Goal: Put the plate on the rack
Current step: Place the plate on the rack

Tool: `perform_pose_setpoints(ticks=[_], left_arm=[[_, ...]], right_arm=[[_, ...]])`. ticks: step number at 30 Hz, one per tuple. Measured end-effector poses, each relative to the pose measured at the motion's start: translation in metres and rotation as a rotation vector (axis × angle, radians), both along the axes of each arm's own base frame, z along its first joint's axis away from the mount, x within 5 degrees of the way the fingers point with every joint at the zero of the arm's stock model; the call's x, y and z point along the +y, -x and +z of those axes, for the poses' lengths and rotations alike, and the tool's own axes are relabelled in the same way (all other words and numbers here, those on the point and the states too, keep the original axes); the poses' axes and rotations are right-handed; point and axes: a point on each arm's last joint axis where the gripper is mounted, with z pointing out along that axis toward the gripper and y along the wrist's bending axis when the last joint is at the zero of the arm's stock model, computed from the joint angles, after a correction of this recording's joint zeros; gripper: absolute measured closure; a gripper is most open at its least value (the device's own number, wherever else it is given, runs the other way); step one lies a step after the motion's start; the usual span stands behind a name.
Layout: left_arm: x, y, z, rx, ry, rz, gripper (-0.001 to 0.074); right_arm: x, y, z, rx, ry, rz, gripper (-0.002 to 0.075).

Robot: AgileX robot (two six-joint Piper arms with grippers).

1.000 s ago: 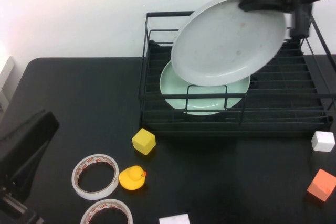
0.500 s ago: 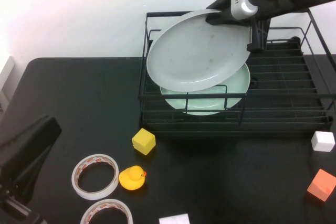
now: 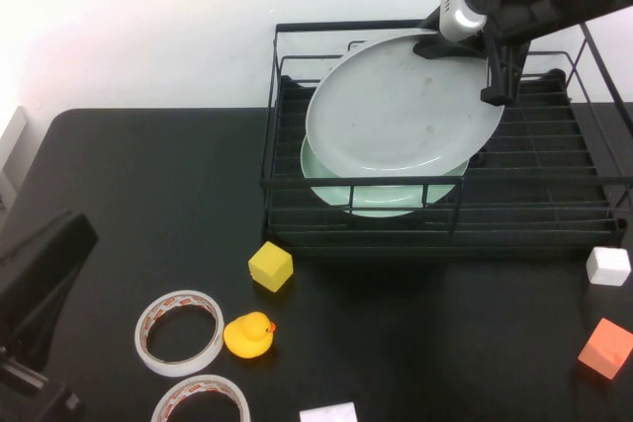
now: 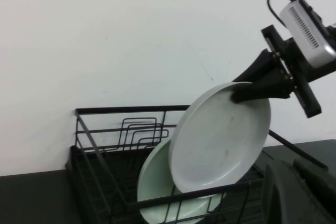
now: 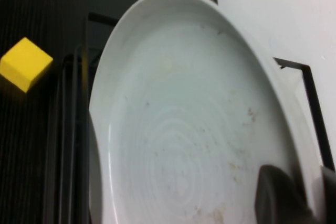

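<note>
Plate (image 3: 401, 111) — rim in right hand (image 3: 463, 44); left hand (image 4: 299, 192) high, apart

Plate (image 3: 401, 111) over rack (image 3: 534, 185), tape rolls (image 3: 179, 331) front-left.

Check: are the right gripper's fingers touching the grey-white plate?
Touching. In the left wrist view the right gripper clamps the upper rim of the grey-white plate, held tilted over the rack. The left gripper is parked above the table's near left.

Two plates (image 3: 404, 106), two tape rolls (image 3: 179, 331), four blocks (image 3: 271, 266)
</note>
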Motion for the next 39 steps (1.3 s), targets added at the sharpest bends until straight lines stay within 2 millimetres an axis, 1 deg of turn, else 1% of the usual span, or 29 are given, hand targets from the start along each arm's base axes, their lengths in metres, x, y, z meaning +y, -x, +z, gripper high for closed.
perform_pose_setpoints(ticks=[10, 29, 39], left_arm=[[0.001, 0.000, -0.001, 0.009, -0.003, 0.007, 0.0736], [0.001, 0.000, -0.003, 0.020, -0.022, 0.008, 0.0736], [0.001, 0.000, -0.005, 0.048, -0.023, 0.008, 0.0736]], right_arm=[[-0.001, -0.006, 0.004, -0.056, -0.016, -0.047, 0.0634], [0.000, -0.001, 0.001, -0.011, -0.011, -0.014, 0.0634], [0.004, -0.011, -0.018, 0.041, -0.014, -0.016, 0.0634]])
